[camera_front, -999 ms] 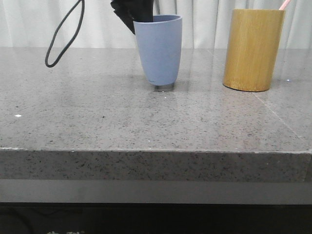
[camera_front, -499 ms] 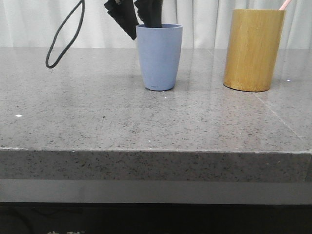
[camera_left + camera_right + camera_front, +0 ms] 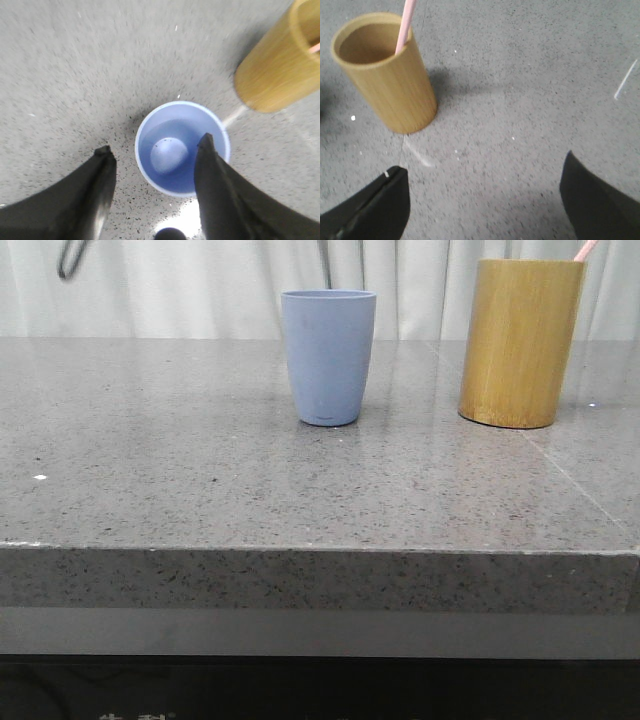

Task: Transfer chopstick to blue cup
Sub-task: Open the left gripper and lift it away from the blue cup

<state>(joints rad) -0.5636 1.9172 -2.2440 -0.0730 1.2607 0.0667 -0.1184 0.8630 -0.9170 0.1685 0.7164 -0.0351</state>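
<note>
The blue cup (image 3: 328,357) stands upright on the grey stone table and is empty inside, as the left wrist view (image 3: 172,150) shows. A pink chopstick end (image 3: 584,249) sticks out of the yellow-brown bamboo cylinder (image 3: 519,342) to the cup's right; it also shows in the right wrist view (image 3: 406,25). My left gripper (image 3: 155,150) is open and empty, high above the cup, out of the front view. My right gripper (image 3: 482,172) is open and empty above bare table beside the bamboo cylinder (image 3: 387,75).
The grey speckled table (image 3: 200,460) has its front edge near the camera. A white curtain (image 3: 200,285) hangs behind it. A black cable loop (image 3: 68,260) shows at the top left. The bamboo cylinder also shows in the left wrist view (image 3: 280,70).
My left gripper has let go of the blue cup, set it upright on the table and risen out of the front view. The cable loop rose with it.
</note>
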